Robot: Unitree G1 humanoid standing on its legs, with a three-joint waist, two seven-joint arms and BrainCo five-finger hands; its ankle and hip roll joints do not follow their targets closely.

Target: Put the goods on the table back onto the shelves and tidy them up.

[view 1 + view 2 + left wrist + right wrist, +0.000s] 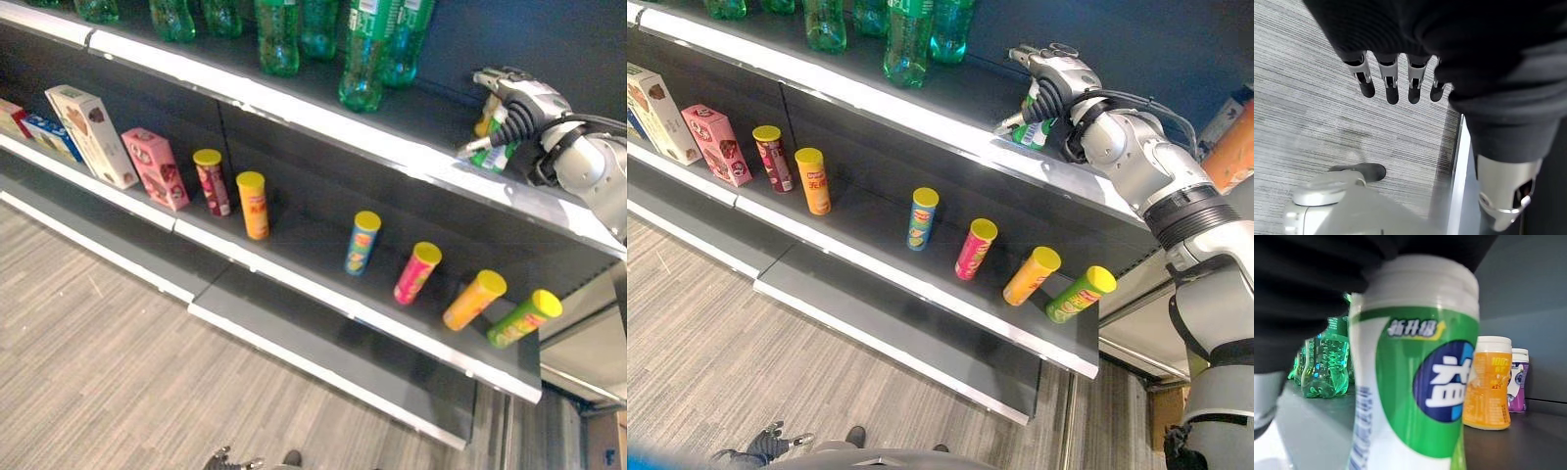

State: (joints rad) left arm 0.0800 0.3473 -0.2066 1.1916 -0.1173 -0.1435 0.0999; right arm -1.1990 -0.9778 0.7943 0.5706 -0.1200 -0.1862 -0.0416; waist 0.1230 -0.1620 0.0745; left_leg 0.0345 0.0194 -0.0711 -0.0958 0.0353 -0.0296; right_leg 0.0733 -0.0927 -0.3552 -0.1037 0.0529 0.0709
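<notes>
Right robot hand (1050,83) round green jar (1415,377), near upper shelf (921,113) edge.

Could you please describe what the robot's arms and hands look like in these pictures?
The right arm is silver-grey metal with a black ribbed band near its lower joint and black cables running along it. The right hand has silver fingers and a dark ribbed cover. The left hand shows a row of silver fingers with dark tips below the same dark ribbed cover.

Right hand (1050,86): open round a green-and-white jar (1031,130) on the upper shelf (921,106).
Lower shelf (950,299): six yellow-lidded tubes, four boxes.
Upper shelf: green bottles (909,39).
</notes>
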